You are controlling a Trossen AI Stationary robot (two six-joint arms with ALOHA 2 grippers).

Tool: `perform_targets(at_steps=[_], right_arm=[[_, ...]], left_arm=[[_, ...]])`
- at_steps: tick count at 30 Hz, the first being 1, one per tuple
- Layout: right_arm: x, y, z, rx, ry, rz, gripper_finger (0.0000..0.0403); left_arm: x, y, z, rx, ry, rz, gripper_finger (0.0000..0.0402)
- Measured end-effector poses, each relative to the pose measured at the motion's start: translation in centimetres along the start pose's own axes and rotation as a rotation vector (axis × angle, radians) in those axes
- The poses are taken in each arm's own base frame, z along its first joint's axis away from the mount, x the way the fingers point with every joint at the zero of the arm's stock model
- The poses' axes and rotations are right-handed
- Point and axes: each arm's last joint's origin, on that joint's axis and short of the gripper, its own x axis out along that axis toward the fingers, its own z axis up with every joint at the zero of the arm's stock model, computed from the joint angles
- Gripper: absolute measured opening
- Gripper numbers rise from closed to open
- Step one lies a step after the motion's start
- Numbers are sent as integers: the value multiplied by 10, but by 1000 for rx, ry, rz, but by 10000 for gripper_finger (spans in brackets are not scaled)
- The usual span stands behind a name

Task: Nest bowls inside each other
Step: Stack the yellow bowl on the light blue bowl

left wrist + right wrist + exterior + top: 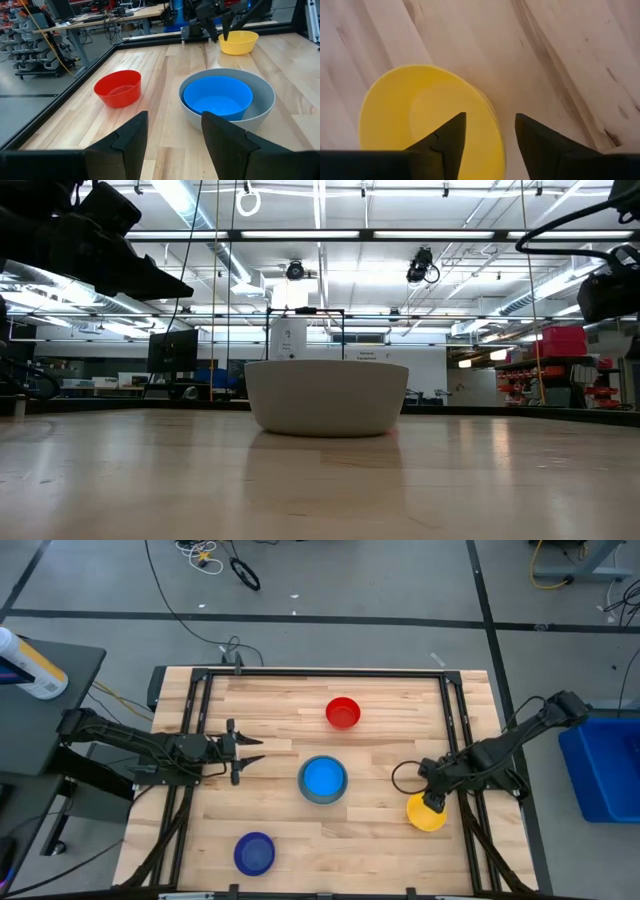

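A grey bowl (323, 798) stands at the table's middle with a light blue bowl (323, 778) nested in it. Three more bowls rest on their bases: a red bowl (342, 712) farther back, a dark blue bowl (254, 853) near the front left, and a yellow bowl (427, 816) at the right. My right gripper (490, 116) points steeply down over the yellow bowl and is open. One of its fingers is above the bowl's inside and the other outside the rim (494, 125); I see no touch. My left gripper (172, 135) hovers open left of the grey bowl (260, 107).
Black frame rails (455, 700) run along the table's left, right and far sides. The right rail passes close beside the yellow bowl. Bare wood lies between the bowls. A white bottle (30, 665) stands on a side stand off the table's left.
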Motion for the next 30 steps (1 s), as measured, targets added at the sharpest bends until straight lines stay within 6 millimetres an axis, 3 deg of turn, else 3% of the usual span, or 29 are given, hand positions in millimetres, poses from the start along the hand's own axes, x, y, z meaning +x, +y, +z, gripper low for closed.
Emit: perform_targets(at_steps=[5, 11, 18, 30], right_arm=[[5, 2, 0, -2, 52, -3, 119], [11, 8, 3, -20, 51, 12, 14], [16, 15, 10, -96, -59, 17, 5], [11, 29, 18, -275, -476, -86, 2]], left_arm=[[0, 0, 0, 0, 0, 0, 194], [0, 0, 0, 0, 0, 0, 194], [0, 0, 0, 0, 0, 0, 194], [0, 0, 0, 0, 1, 3, 194]])
